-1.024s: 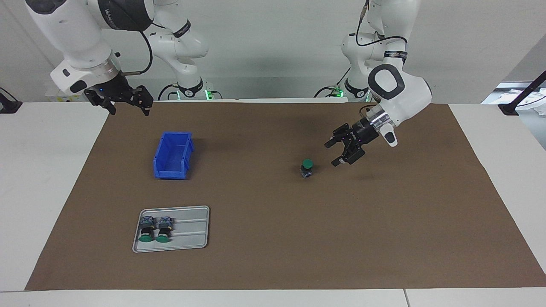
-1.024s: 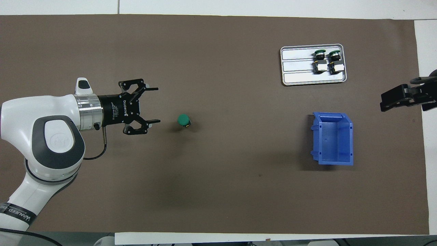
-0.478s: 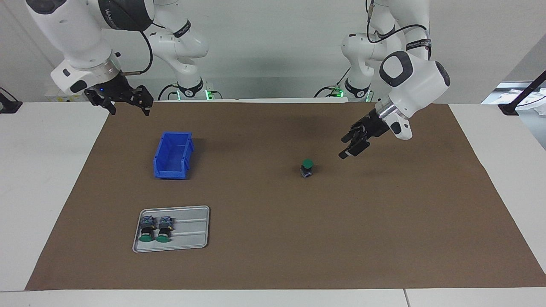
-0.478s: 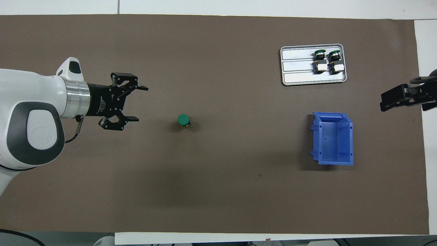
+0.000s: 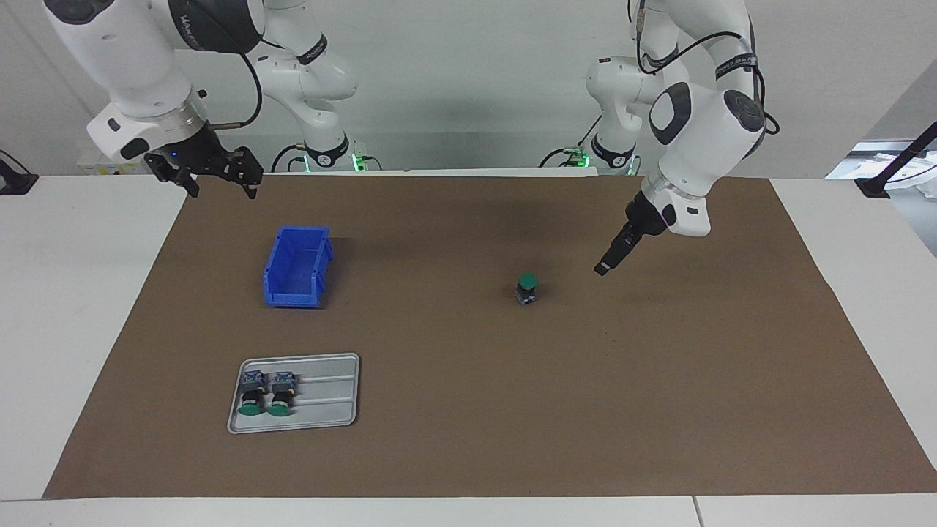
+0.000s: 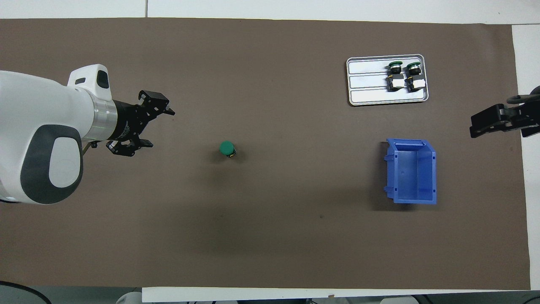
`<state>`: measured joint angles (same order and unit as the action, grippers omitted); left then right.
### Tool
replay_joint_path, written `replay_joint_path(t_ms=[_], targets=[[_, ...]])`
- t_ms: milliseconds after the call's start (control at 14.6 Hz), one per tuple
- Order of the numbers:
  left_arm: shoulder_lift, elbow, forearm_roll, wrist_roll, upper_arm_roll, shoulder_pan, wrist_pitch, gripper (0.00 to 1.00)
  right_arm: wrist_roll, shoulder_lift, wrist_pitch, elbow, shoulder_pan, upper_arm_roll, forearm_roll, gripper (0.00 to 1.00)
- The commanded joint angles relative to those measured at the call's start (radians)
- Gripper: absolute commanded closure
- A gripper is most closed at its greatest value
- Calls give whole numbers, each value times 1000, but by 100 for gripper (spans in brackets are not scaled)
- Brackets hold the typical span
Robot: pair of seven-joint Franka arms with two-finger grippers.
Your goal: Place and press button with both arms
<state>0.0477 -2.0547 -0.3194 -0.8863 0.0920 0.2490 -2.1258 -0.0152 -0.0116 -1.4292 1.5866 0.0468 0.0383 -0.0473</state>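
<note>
1. The small push-button with a round green cap and black body (image 5: 526, 288) (image 6: 228, 148) stands upright on the brown paper mat (image 5: 468, 439) that covers the white desk (image 5: 80, 293), green cap up, touched by nothing.
2. The left gripper (image 5: 605, 265) (image 6: 158, 128) hangs in the air over the mat, beside the button toward the left arm's end of the desk and apart from it. Its jaws are released, spread and empty, as the overhead view shows.
3. The right gripper (image 5: 219, 179) (image 6: 485, 124) waits over the mat's edge at the right arm's end, well apart from the button. Its jaws look spread and hold nothing.
4. The blue plastic open-topped bin (image 5: 296, 266) (image 6: 411, 171) stands on the mat below and just inward of the right jaws.
5. The grey metal ribbed tray (image 5: 329, 395) (image 6: 367, 80) lies farther from the robots than the bin. Two more green-capped push-buttons (image 5: 265, 393) (image 6: 404, 76) lie in it on their sides, side by side.
</note>
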Motion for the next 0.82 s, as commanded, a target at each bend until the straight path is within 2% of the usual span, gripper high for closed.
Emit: replay_joint_path(t_ms=[0, 137, 273, 478, 546, 614, 751], targets=[[-12, 27, 66, 69, 0, 18, 30, 0, 20, -22, -10, 27, 8, 3, 1, 1], [-11, 27, 147, 143, 2, 50, 33, 1, 18, -22, -10, 27, 8, 3, 1, 1], [-15, 50, 158, 180, 2, 56, 73, 2, 20, -22, -10, 27, 8, 5, 1, 1], [-86, 122, 196, 184, 2, 110, 127, 10, 20, -22, -10, 27, 8, 3, 1, 1], [-109, 142, 229, 184, 2, 121, 142, 18, 20, -22, -10, 27, 8, 3, 1, 1], [-124, 172, 233, 184, 2, 127, 164, 33, 18, -22, -10, 27, 8, 3, 1, 1], [-198, 249, 238, 179, 0, 170, 214, 54, 18, -22, -10, 27, 8, 3, 1, 1]])
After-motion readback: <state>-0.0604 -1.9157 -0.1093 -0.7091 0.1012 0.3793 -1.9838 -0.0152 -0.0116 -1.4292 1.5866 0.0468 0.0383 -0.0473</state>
